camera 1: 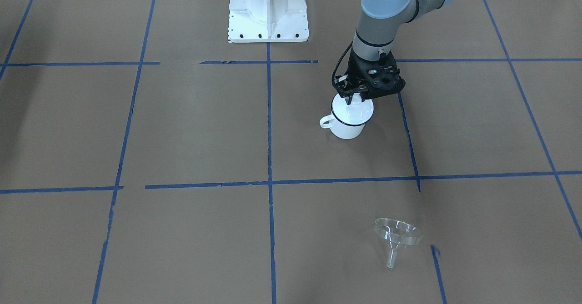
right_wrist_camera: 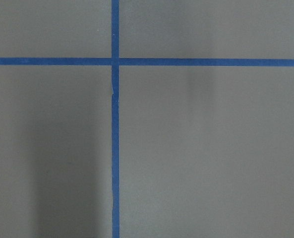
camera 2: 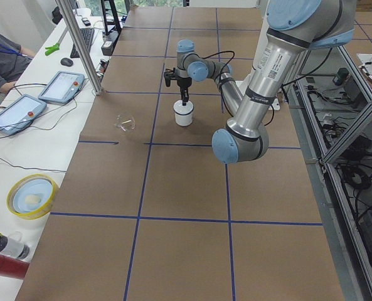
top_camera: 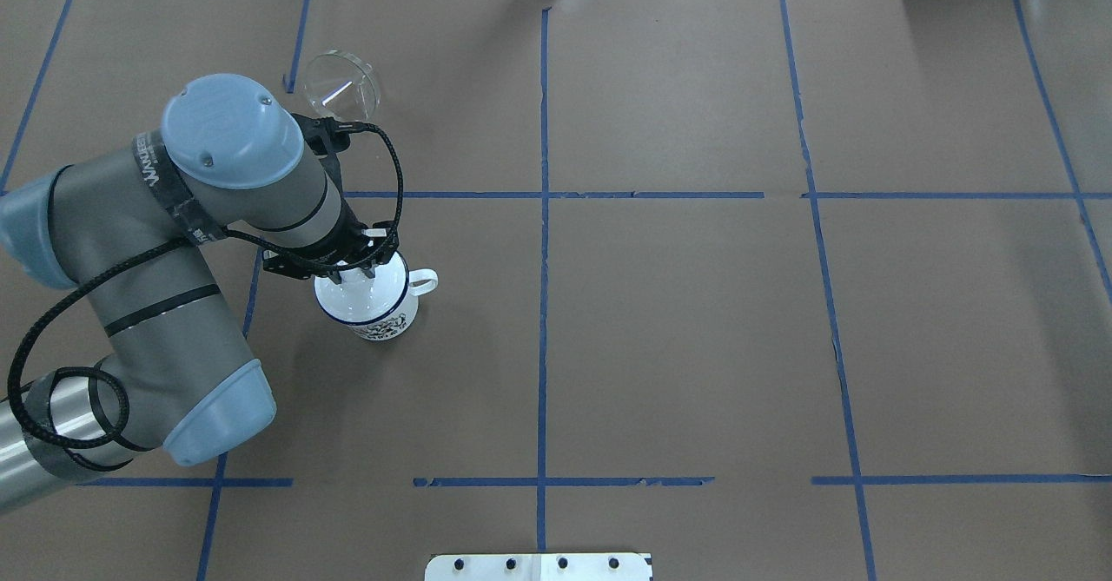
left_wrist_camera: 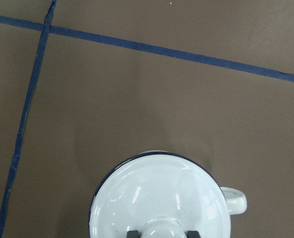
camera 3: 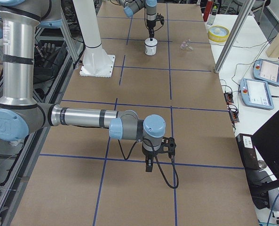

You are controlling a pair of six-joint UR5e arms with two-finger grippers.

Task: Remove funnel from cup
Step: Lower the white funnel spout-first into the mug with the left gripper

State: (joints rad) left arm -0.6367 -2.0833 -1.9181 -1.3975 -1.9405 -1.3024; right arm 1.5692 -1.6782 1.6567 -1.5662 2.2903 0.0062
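The white mug with a dark blue rim stands upright on the brown table, handle out to the side. A white round knobbed lid covers it. My left gripper is straight above it, fingers shut on either side of the lid's knob; the mug's handle shows in the left wrist view. The clear funnel lies tilted on the table well away from the mug, towards the operators' side. My right gripper hangs over bare table far away; I cannot tell whether it is open.
The white robot base plate is at the table's robot side. A yellow bowl, tablets and a seated person are on the side bench. Blue tape lines cross the table.
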